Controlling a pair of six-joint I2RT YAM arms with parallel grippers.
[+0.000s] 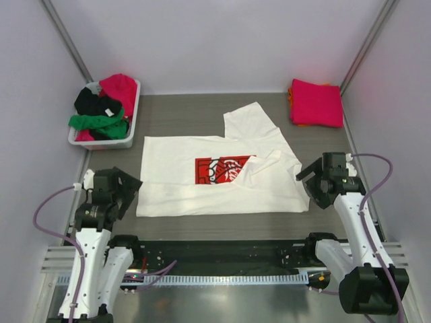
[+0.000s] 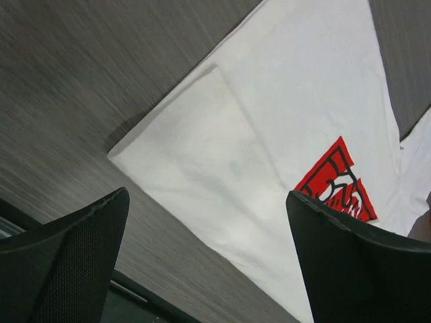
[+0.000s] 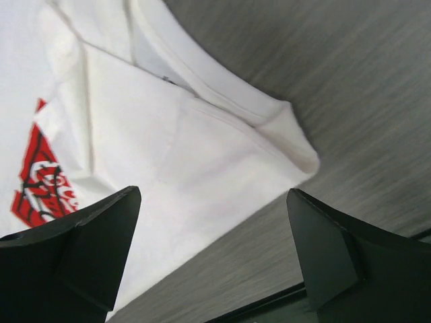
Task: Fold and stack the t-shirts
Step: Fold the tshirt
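Note:
A cream-white t-shirt with a red chest print lies spread across the middle of the table. One sleeve points to the back, and a fold of cloth covers the print's right end. My left gripper hovers open at the shirt's left edge; the left wrist view shows the shirt below the open gripper. My right gripper is open at the shirt's right edge, and in its wrist view the gripper holds nothing, over a folded corner. A folded magenta-pink t-shirt lies at back right.
A white basket at back left holds black, green and red-pink t-shirts. An orange edge shows under the pink stack. Grey walls close in the left and right sides. A black rail runs along the near edge.

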